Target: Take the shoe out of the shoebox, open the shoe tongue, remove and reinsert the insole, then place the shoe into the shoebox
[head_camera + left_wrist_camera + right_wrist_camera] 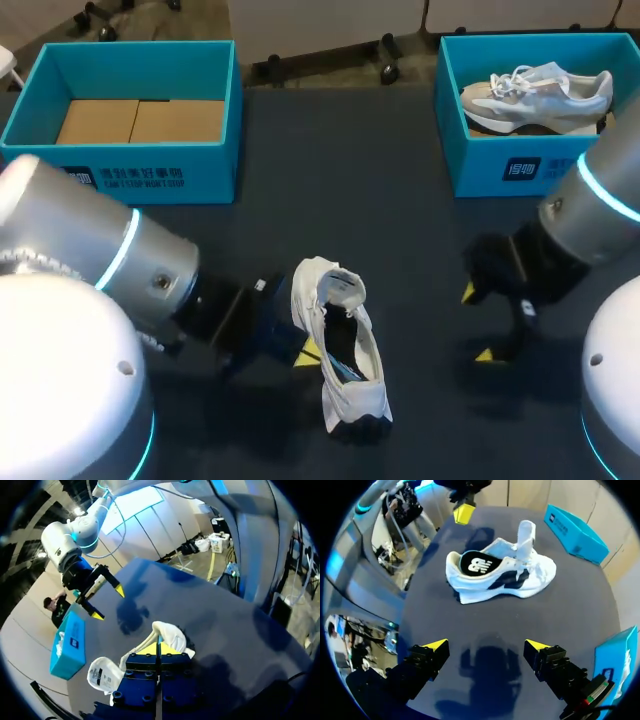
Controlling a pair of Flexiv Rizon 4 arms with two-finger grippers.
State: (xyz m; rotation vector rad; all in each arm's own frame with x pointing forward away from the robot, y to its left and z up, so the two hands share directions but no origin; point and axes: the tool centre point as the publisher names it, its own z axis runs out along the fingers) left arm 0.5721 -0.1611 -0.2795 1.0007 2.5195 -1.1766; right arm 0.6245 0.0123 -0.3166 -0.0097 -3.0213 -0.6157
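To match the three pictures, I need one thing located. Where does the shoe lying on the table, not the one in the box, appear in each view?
Head view: the shoe is low in the middle, beside the left claw.
Left wrist view: the shoe is just ahead of that claw's tips.
Right wrist view: the shoe is ahead of the open right claw.
Shared landmark: the right box, holding a second shoe.

The sneaker (340, 350) at 6 o'clock is showing white, with black side panels and a black insole (480, 564), on the dark navy table (400, 220). The 10 o'clock shoebox (140, 170) and the 2 o'clock shoebox (520, 165) are showing teal. The first is lined with brown cardboard (140, 120). The second is holding a grey-and-white second sneaker (535, 90). The left gripper (308, 352) and right gripper (477, 323) are showing yellow tips.
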